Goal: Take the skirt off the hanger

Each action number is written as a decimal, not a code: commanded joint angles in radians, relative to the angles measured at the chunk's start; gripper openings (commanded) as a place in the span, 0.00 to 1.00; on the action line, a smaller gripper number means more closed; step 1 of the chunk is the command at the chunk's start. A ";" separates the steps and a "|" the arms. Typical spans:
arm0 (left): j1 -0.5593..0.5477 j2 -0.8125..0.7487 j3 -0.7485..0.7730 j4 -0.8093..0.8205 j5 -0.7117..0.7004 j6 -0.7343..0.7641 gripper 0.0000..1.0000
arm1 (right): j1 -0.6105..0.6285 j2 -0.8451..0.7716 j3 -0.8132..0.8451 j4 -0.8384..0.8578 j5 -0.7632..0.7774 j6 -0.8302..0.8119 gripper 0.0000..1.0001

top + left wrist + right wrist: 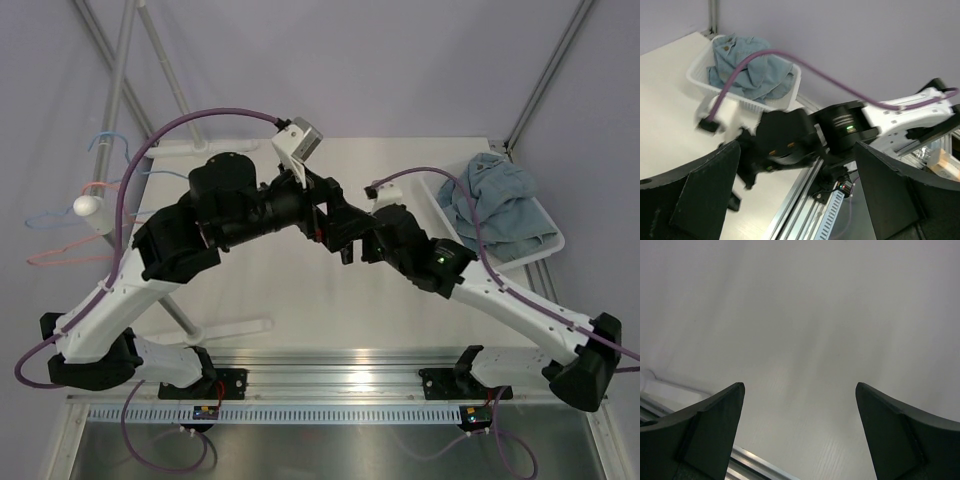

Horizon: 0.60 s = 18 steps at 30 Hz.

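Where it lies, the blue skirt (505,200) is crumpled.

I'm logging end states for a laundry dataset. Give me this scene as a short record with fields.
skirt: blue denim, crumpled in the basket
basket: white, far right of the table
hangers: pink and blue, bare, on the rack at left
left gripper: open, empty
right gripper: open, empty, above bare table
arms: wrists close together over the table's middle
task: skirt appears off the hanger
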 commanded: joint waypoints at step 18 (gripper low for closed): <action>-0.005 -0.104 -0.601 0.069 -0.258 -0.148 0.99 | -0.010 -0.564 -0.282 -0.512 0.176 0.651 0.99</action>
